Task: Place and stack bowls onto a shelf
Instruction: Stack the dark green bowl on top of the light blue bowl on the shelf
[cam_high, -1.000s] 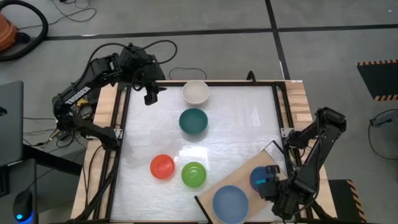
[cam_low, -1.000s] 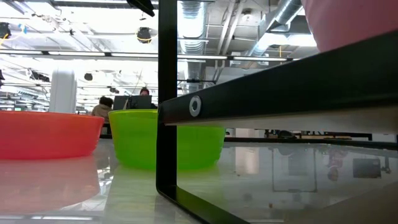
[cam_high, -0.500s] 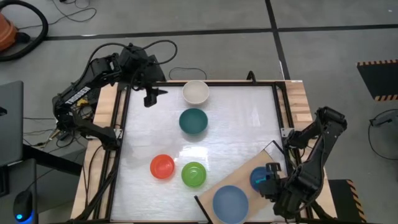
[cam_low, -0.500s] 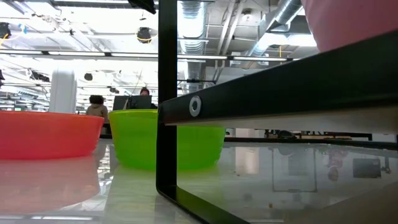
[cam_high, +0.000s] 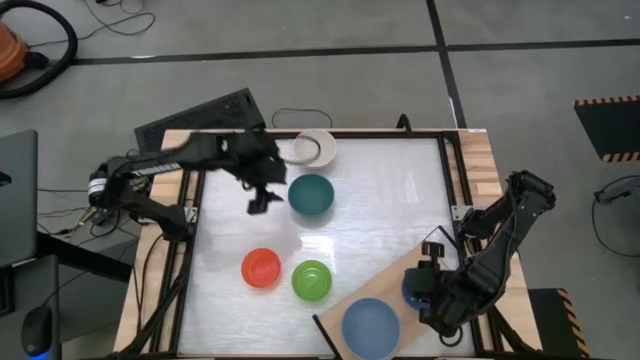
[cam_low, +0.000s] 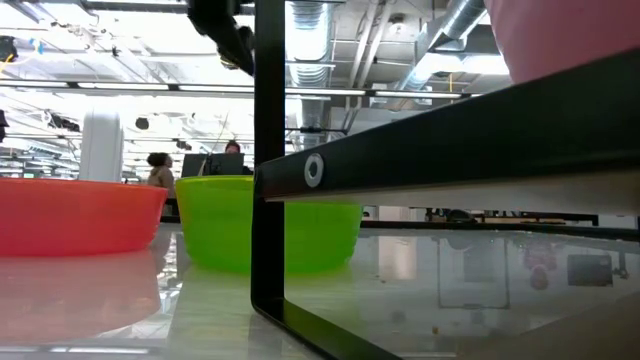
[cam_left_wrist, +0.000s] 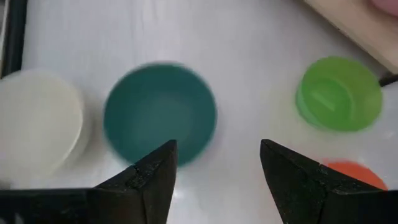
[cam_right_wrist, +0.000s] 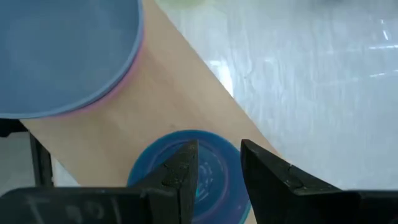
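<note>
My left gripper (cam_high: 260, 200) (cam_left_wrist: 217, 168) hangs open just left of the dark teal bowl (cam_high: 311, 194) (cam_left_wrist: 160, 112), touching nothing. The cream-white bowl (cam_high: 318, 147) sits behind the teal one. The red bowl (cam_high: 261, 267) and the lime green bowl (cam_high: 311, 280) rest on the table near the front. The shelf (cam_high: 385, 287) (cam_right_wrist: 180, 99) stands at the near right. On it a slate blue bowl (cam_high: 371, 325) is nested in a pink one (cam_right_wrist: 127, 78), and a bright blue bowl (cam_high: 411, 288) (cam_right_wrist: 214, 165) sits beside them. My right gripper (cam_high: 428, 285) (cam_right_wrist: 219, 168) is open above the bright blue bowl.
The shelf board rests on a black metal frame (cam_low: 268, 150), which in the low view rises in front of the green bowl (cam_low: 265, 225). Black rails and a wooden rim (cam_high: 480, 160) border the white table. People sit in the room far behind.
My left gripper has swung from the table's far left corner toward the middle and come down, tipping more steeply, and is still moving beside the teal bowl. My right gripper has risen a little above the bright blue bowl, which stays on the shelf.
</note>
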